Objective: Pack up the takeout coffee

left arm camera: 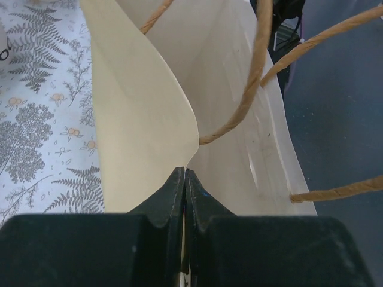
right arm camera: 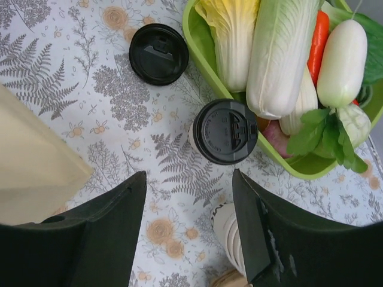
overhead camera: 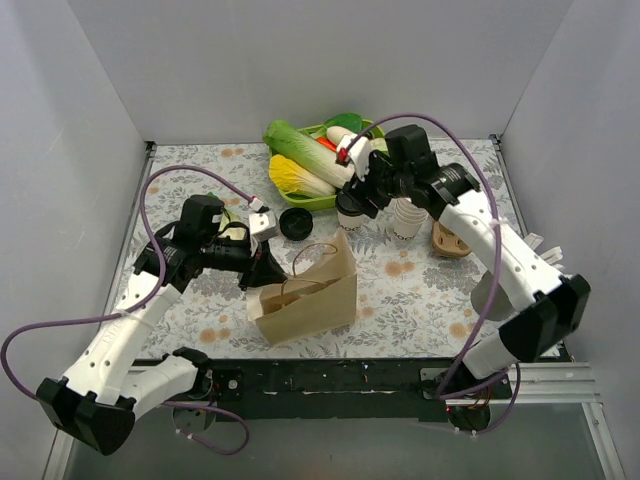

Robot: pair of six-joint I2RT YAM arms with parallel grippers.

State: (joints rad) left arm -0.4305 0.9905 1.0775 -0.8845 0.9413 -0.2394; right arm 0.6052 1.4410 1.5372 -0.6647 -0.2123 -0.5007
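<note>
The takeout coffee (right arm camera: 225, 131), a small cream cup with a black lid, stands upright on the floral cloth beside the green tray; it also shows in the top view (overhead camera: 349, 213). My right gripper (right arm camera: 188, 176) is open and empty, hovering well above and short of the cup, also seen from the top (overhead camera: 365, 193). The brown paper bag (overhead camera: 303, 297) stands open in the middle of the table. My left gripper (left arm camera: 184, 174) is shut on the bag's side wall (left arm camera: 149, 107) at its rim, and shows at the bag's left edge in the top view (overhead camera: 267, 268).
A loose black lid (right arm camera: 158, 54) lies left of the cup. A stack of lidless cups (right arm camera: 230, 236) lies by my right finger. The green tray (right arm camera: 195, 45) holds cabbage, carrot and other vegetables. Rope handles (left arm camera: 257, 72) hang across the bag's mouth.
</note>
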